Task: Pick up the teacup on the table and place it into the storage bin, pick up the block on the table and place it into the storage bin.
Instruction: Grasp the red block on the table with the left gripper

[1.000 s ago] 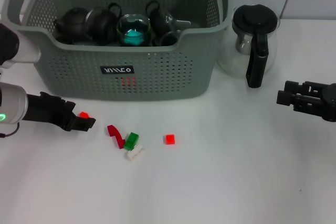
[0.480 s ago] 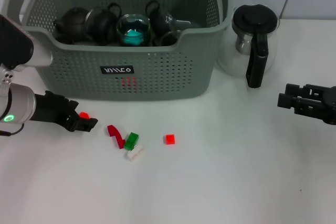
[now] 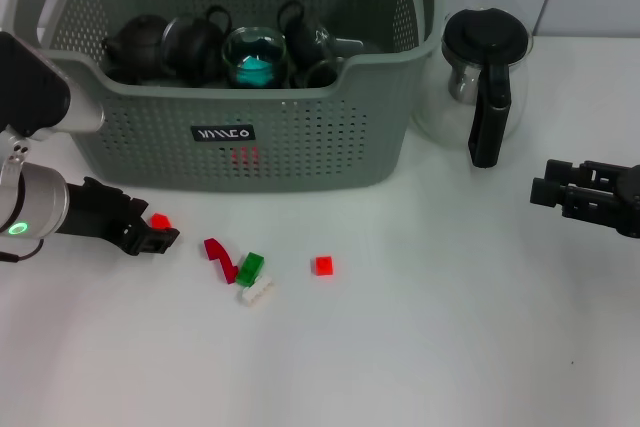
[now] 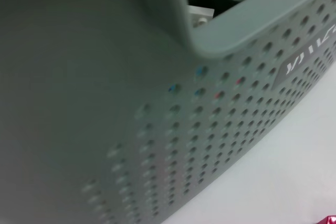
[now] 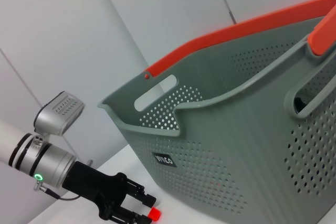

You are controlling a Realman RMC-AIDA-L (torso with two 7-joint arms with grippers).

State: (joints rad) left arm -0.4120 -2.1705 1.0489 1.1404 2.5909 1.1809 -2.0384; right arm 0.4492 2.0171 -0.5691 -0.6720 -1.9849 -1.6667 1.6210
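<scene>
The grey-green storage bin (image 3: pixel 300 137) stands at the back with dark teapots and glass cups inside, among them a glass teacup (image 3: pixel 255 57). No teacup shows on the table. My left gripper (image 3: pixel 160 232) hovers low over the table in front of the bin's left corner, part open with a small red block (image 3: pixel 160 219) at its tips. The right wrist view shows that gripper (image 5: pixel 148 209) and the red block (image 5: pixel 154 213) at its tips, below the bin (image 5: pixel 252 145). The left wrist view is filled by the bin wall (image 4: pixel 210 129). My right gripper (image 3: pixel 542 190) is parked at the far right.
Loose blocks lie in front of the bin: dark red (image 3: pixel 215 250), green (image 3: pixel 250 267), white (image 3: pixel 257 291) and bright red (image 3: pixel 322 265). A glass coffee pot (image 3: pixel 480 77) with a black handle stands to the right of the bin.
My left arm has shifted slightly, its upper part coming further into view at the left. The gripper with the red block has barely moved. The right gripper has stayed still.
</scene>
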